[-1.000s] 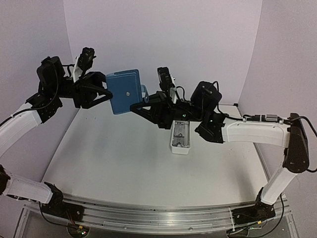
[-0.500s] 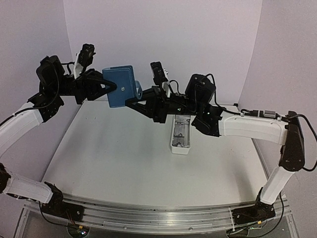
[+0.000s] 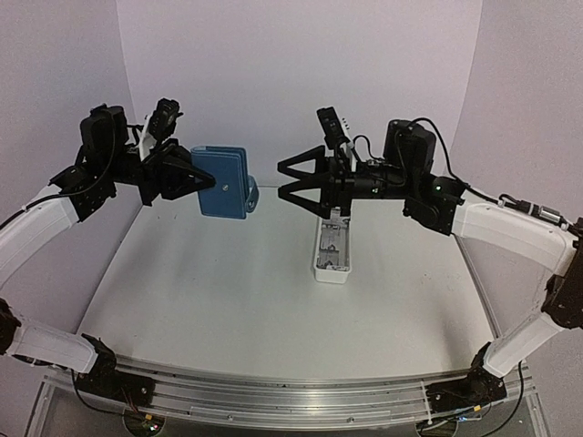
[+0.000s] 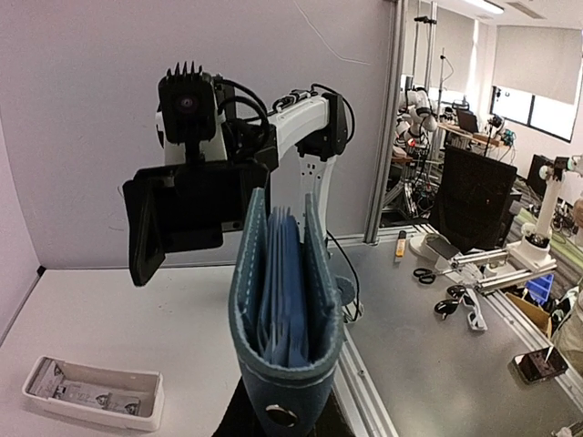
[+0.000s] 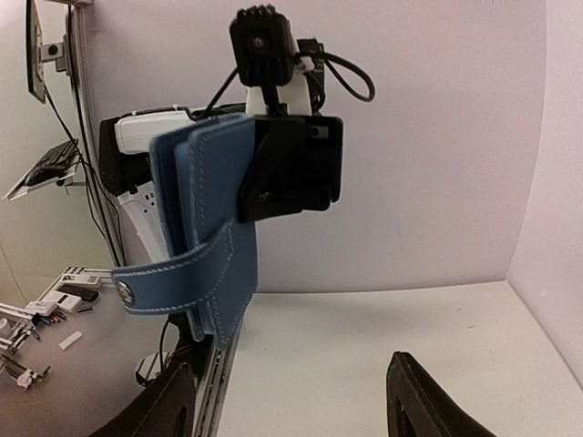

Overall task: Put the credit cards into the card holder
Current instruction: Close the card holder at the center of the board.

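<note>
The blue card holder (image 3: 224, 182) hangs in the air above the table's far left, upright, with its snap tab (image 3: 250, 193) sticking out to the right. My left gripper (image 3: 199, 181) is shut on its left edge. In the left wrist view the card holder (image 4: 288, 300) shows edge-on, with only light blue leaves inside. My right gripper (image 3: 281, 181) stands open a short way right of the tab, touching nothing. In the right wrist view the card holder (image 5: 210, 218) hangs ahead of my right gripper (image 5: 293, 408). No credit cards can be made out.
A long narrow white tray (image 3: 332, 248) lies on the table below my right arm, holding small grey things; it also shows as a tray (image 4: 92, 393) in the left wrist view. Purple walls close the back and sides. The table's near edge (image 4: 364, 382) has a metal rail.
My right gripper has opened, let go of the card holder and drawn back to the right. My left gripper has shut on the holder and keeps it aloft.
</note>
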### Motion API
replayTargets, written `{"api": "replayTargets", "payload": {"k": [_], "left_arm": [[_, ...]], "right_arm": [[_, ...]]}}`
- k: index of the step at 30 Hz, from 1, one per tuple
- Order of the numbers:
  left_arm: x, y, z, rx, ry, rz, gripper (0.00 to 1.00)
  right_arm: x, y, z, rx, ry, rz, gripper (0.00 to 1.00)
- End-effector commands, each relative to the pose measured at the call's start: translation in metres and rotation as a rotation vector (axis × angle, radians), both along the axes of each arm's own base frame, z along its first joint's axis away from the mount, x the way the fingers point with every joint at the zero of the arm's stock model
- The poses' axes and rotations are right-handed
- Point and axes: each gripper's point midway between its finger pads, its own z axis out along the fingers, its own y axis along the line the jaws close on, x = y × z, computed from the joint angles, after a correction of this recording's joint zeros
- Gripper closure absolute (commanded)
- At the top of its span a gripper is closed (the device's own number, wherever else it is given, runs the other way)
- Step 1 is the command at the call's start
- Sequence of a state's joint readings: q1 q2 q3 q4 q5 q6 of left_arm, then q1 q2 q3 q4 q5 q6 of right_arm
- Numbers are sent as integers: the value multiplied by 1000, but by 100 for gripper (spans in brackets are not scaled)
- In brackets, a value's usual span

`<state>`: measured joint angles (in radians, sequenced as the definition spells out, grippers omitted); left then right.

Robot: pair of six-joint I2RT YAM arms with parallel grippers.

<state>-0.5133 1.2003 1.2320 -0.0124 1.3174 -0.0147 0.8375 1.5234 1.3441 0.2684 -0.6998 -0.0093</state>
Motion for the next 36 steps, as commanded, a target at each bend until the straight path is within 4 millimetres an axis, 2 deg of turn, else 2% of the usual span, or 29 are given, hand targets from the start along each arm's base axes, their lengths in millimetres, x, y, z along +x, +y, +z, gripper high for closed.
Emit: {"api": "replayTargets", "payload": {"k": [1, 3, 4, 9, 17, 24, 30, 36], "left_arm": [[-11, 5, 12, -27, -115, -65, 100], [-10, 4, 12, -28, -116, -77, 100], [-10, 3, 12, -26, -112, -81, 100], [-9, 2, 13, -25, -106, -80, 100], [-10, 3, 16, -30, -102, -76, 100], [-11, 4, 15, -30, -100, -76, 100], [-12, 4, 14, -28, -96, -81, 100], [-12, 4, 14, -27, -92, -84, 100]], "right_arm": [[-11, -5, 24, -8, -101, -10, 36], [-9, 1, 25, -7, -85, 11, 50], [-9, 4, 24, -9, -79, 26, 53], [-14, 18, 23, -10, -57, 102, 54], [-29, 30, 11, -28, -6, 207, 62], [-35, 22, 24, -4, -62, 199, 58], [-23, 10, 25, -14, -111, 119, 54], [-24, 5, 38, -10, -148, 110, 51]]}}
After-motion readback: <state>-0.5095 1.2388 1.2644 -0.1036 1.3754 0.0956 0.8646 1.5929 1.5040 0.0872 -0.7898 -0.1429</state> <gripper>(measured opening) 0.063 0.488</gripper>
